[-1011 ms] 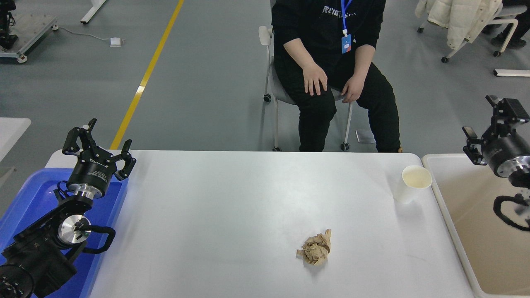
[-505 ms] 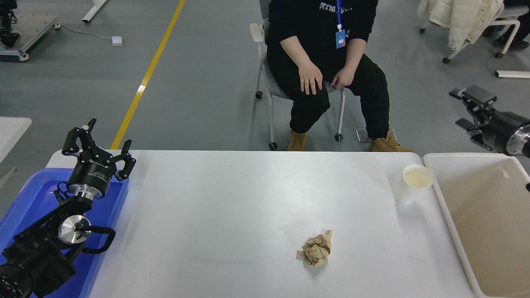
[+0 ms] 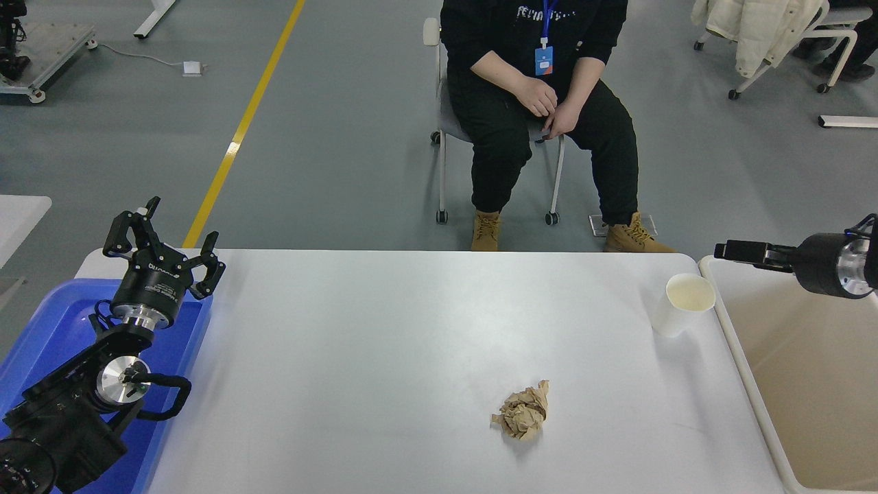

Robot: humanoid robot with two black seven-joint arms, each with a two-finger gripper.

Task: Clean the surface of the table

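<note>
White bench (image 3: 384, 329), between blue tray and beige bin. On it: crumpled brown paper ball (image 3: 523, 413), near-centre front; white paper cup (image 3: 682, 304), upright, far right, just beside beige bin (image 3: 744, 357). No legible labels; white print on left gripper (image 3: 164, 241) too small to read. Left fingers spread open, empty, above blue tray (image 3: 48, 322). Right gripper (image 3: 744, 251) over bin's far corner, seen edge-on; fingers' state cannot be told, touching nothing.

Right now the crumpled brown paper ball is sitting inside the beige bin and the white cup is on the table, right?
Not quite. The head view shows the crumpled brown paper ball lying on the white table, not inside the beige bin. The white cup is on the table, as you said.
</note>
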